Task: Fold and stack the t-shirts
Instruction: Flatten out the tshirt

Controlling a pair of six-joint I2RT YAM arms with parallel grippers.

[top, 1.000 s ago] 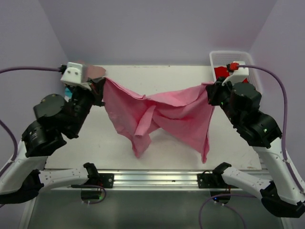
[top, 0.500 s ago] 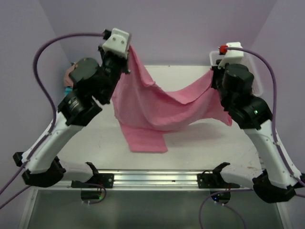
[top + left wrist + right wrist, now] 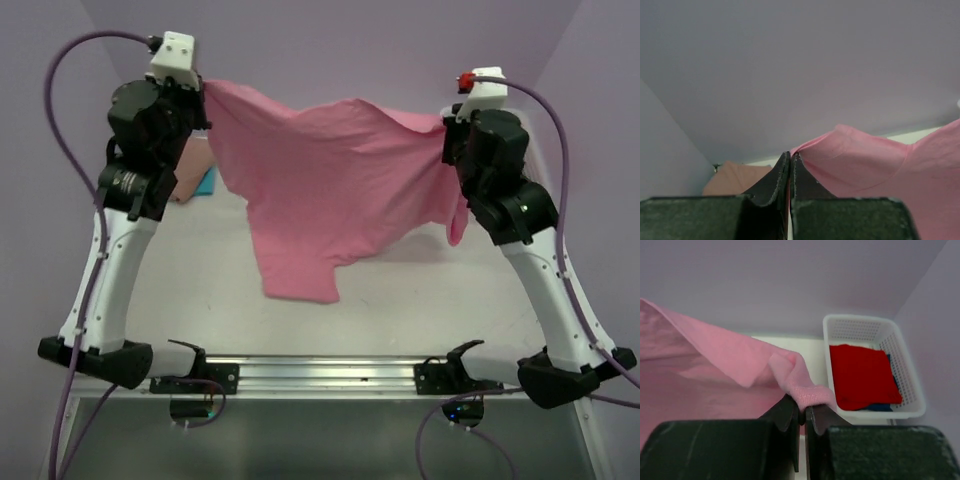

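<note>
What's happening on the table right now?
Both arms hold the bright pink t-shirt up in the air, spread between them. The left jaws and the right jaws are each shut on an upper edge of it. Its lower part hangs down toward the table. A red shirt lies in the white basket, and a tan-pink shirt sits at the far left.

Mostly hidden: teal shirt (image 3: 206, 184) under tan-pink shirt (image 3: 330, 190); blue cloth (image 3: 880, 407) under red shirt (image 3: 861, 375).
</note>
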